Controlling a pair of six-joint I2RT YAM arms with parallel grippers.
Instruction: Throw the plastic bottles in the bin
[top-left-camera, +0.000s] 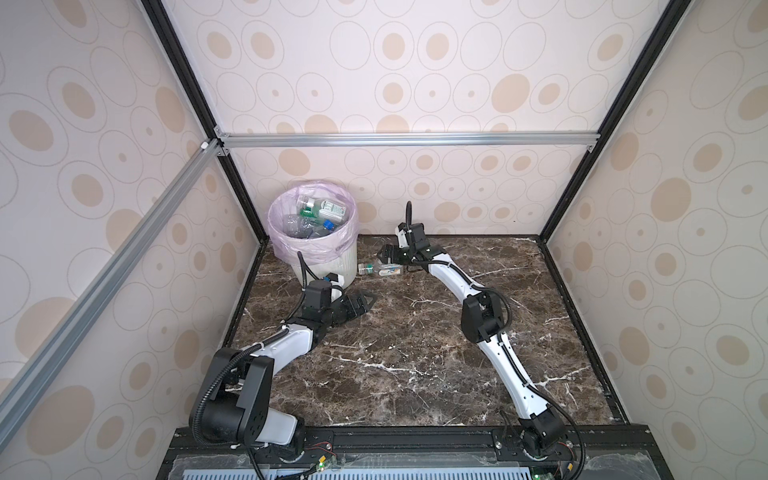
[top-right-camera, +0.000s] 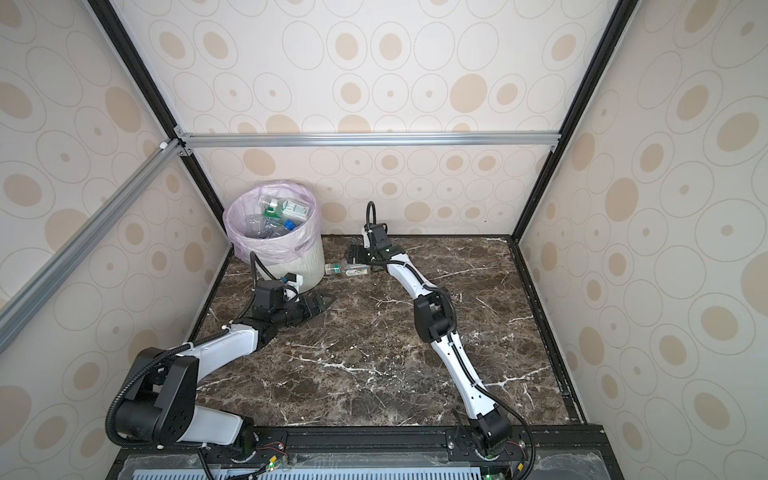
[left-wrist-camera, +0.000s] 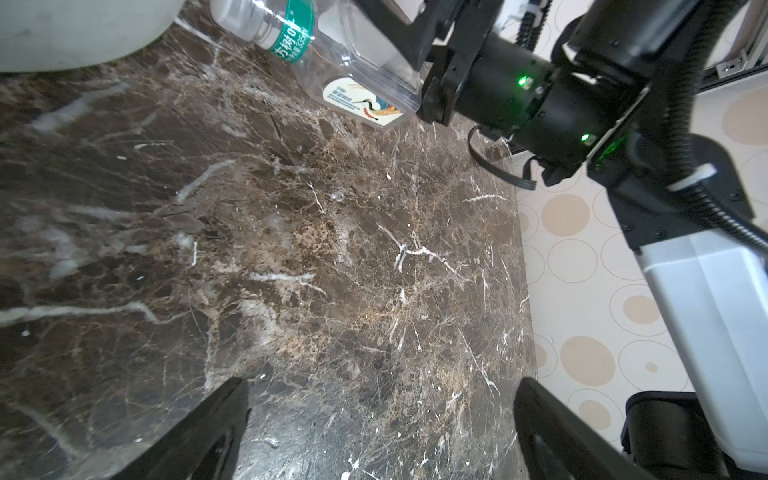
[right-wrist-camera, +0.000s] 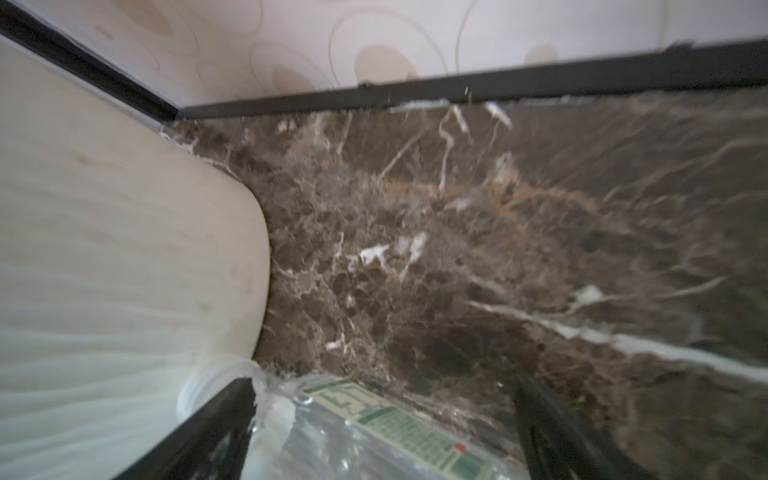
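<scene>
The bin stands at the table's far left corner, its pink bag folded over the rim, and holds several plastic bottles. One clear bottle with a white cap and green neck band lies on the marble just right of the bin. My right gripper is low over it and open. In the right wrist view the bottle lies between the spread fingers of that gripper, beside the bin. My left gripper hovers open and empty in front of the bin.
In the left wrist view the left gripper faces bare marble, with the bottle, the bin and the right arm's wrist beyond. Patterned walls and black frame rails close off the table's back and sides.
</scene>
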